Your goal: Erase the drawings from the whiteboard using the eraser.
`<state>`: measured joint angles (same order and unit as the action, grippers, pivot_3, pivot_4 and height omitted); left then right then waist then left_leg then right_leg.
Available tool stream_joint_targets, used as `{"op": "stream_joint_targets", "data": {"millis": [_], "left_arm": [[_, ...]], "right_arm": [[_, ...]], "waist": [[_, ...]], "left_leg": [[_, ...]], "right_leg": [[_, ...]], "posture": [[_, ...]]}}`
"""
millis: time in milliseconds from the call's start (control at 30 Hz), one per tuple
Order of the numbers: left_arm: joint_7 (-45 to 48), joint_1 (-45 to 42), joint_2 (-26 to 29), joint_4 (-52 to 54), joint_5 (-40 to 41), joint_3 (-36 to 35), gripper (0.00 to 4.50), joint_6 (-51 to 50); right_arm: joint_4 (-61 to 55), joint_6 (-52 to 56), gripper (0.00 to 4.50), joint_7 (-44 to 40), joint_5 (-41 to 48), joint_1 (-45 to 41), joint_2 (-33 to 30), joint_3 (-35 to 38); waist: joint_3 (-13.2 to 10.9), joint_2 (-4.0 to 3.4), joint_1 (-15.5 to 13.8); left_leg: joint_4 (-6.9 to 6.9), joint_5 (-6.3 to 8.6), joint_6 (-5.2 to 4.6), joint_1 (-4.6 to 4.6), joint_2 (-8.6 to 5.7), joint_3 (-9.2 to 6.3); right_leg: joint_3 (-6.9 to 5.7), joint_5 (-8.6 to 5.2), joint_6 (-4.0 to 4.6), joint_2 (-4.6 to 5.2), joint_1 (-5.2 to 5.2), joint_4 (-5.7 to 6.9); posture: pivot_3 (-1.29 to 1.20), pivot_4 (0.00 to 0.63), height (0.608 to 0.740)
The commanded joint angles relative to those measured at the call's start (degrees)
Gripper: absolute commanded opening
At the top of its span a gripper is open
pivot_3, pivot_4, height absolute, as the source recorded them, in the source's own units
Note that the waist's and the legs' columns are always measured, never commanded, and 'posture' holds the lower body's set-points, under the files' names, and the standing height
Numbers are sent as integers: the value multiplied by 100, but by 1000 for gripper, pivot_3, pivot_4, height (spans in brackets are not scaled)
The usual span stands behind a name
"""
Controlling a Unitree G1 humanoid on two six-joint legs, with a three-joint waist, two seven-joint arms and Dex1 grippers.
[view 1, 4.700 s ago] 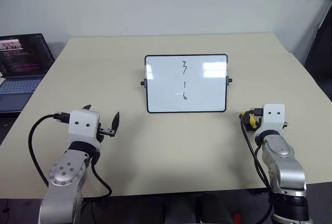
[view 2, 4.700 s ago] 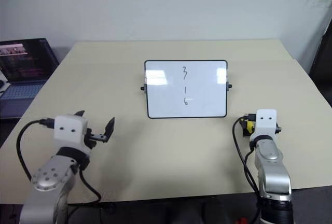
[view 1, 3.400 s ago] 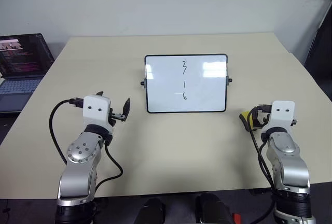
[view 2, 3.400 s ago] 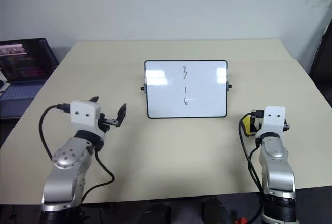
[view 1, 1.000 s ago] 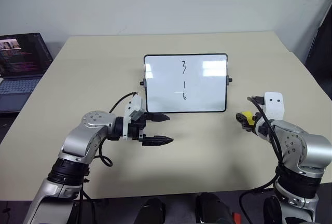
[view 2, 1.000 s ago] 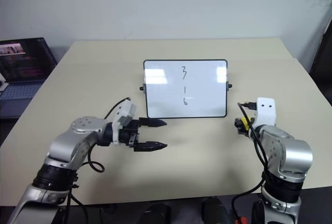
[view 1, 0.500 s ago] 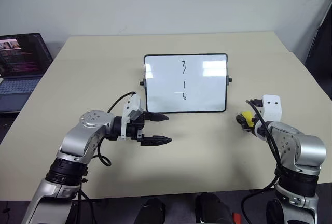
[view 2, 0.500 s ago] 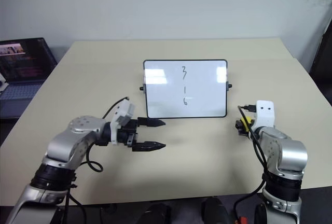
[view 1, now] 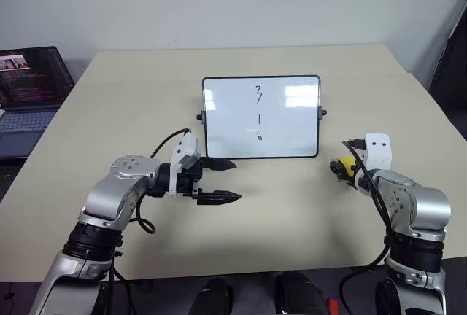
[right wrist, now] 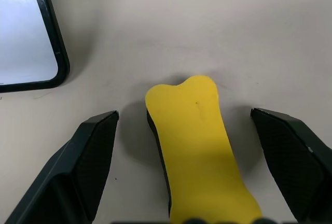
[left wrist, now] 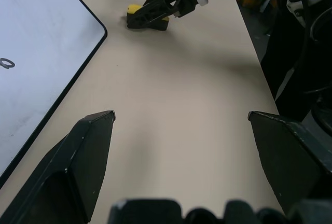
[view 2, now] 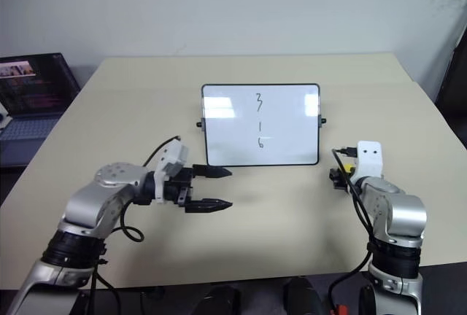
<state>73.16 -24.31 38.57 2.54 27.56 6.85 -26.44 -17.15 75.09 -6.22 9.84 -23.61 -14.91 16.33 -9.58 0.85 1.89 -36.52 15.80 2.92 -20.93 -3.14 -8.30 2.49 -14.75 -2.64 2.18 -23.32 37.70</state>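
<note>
Now lowered over the eraser (right wrist: 199, 146) near the table's (view 1: 292, 213) right edge, right gripper (right wrist: 193, 130) wide open, ungripped; left gripper (view 1: 222, 181) open; 3 drawings (view 1: 259, 116) unerased.

The glossy white rectangular whiteboard (view 1: 261, 117) has a thin black frame, and the thin handwritten drawings (view 1: 259, 115) on it are black. The small bone-shaped eraser (right wrist: 199, 146) is bright yellow on top with a black underside. Both arms are silver-grey with white wrist housings, and their fingers (left wrist: 87, 154) are matt black. The smooth worktop (view 1: 277, 213) is plain pale beige, without pattern.
</note>
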Motion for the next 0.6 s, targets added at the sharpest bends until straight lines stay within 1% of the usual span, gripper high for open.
{"op": "stream_joint_targets", "data": {"millis": [33, 367, 600], "left_arm": [[42, -7, 74, 67, 2, -134, 4500, 110], [80, -25, 78, 5, -19, -107, 4500, 178], [100, -32, 74, 10, -26, -89, 4500, 181]], "right_arm": [[-94, -143, 4440, -22, 44, -110, -73, 8], [-156, -67, 4440, -36, 112, -144, -144, 53], [-121, -73, 4440, -359, 297, -58, -412, 124]], "waist": [[0, 0, 0], [0, 0, 0], [0, 0, -1]], "left_leg": [[0, 0, 0, 0, 0, 0], [0, 0, 0, 0, 0, 0], [0, 0, 0, 0, 0, 0]], "right_leg": [[0, 0, 0, 0, 0, 0], [0, 0, 0, 0, 0, 1], [0, 0, 0, 0, 0, 1]], "posture": [[0, 150, 740], [0, 150, 740], [0, 150, 740]]}}
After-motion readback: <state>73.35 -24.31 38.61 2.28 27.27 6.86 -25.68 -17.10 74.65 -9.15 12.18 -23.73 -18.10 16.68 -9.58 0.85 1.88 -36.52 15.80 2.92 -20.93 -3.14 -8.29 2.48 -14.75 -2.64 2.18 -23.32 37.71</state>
